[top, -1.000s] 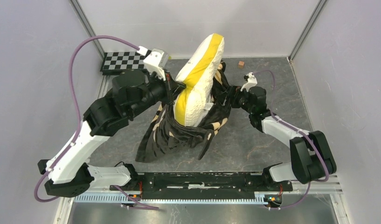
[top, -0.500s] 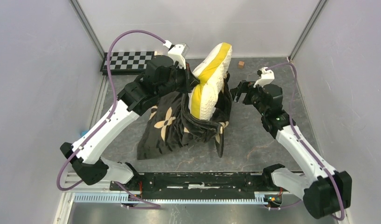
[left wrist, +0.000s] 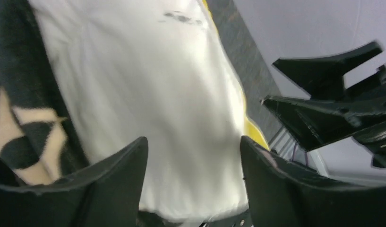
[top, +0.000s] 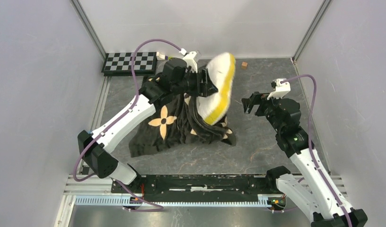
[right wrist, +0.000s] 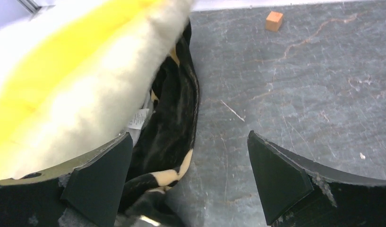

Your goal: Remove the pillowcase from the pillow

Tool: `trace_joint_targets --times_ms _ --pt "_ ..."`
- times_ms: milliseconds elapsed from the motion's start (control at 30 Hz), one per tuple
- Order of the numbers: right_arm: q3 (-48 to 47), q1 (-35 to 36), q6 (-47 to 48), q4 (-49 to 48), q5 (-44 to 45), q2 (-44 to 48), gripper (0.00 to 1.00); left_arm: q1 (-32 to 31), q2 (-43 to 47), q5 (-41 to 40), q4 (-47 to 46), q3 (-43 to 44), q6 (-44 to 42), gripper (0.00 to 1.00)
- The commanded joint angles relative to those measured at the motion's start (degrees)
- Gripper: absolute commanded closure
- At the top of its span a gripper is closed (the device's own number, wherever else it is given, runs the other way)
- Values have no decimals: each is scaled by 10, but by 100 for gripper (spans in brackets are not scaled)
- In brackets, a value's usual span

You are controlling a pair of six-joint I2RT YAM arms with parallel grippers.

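Top external view: your left gripper (top: 202,81) is at the far middle of the table (top: 261,146), its jaws opening at the left face of the pillow (top: 219,85). The pillow is raised and tilted. Its cream-white quilted side faces up and the yellow band (top: 218,108) runs along its right, lower edge. Its outline is blurred.

The pillowcase (top: 148,137) lies heaped on the table below and to the left of the pillow. It is black plush, with one tan four-petal flower motif (top: 163,121) spread flat and facing up. The pillow's near end touches the bunched folds. You cannot tell from above whether that end sits inside the opening.

Your right gripper (top: 250,101) hangs to the right of the pillow and is apart from it.

Left wrist view: white pillow fabric fills the gap between the two fingers (left wrist: 120,184). Black and tan pillowcase shows at the left edge.

Right wrist view: the jaws are wide apart and hold nothing, with bare grey tabletop between them. At the left, black fabric rises just beside the pillow's lower side. A small white sewn-in tag (right wrist: 139,120) sits where the two meet, and its print is too small to read.

A small orange-brown cube (top: 244,65) sits at the far edge, well apart from the fabric. A black-and-white checkerboard (top: 129,61) lies at the far left.
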State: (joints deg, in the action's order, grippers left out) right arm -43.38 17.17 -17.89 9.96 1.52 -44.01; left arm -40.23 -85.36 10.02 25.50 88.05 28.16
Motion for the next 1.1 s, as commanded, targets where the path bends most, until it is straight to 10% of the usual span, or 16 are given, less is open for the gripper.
trace_joint_targets --times_ms 0,133,533,1067 --pt "17 -1 17 43 2 31 2 3 -4 65 -24 -29 33 15" --pt "27 -1 19 56 -7 43 2 6 82 -31 6 -107 19 1" --pt "71 -1 -67 61 -11 -6 2 100 254 -342 206 -215 99 0" --pt "128 -1 -59 42 -78 -60 2 226 273 -281 219 -326 178 0"
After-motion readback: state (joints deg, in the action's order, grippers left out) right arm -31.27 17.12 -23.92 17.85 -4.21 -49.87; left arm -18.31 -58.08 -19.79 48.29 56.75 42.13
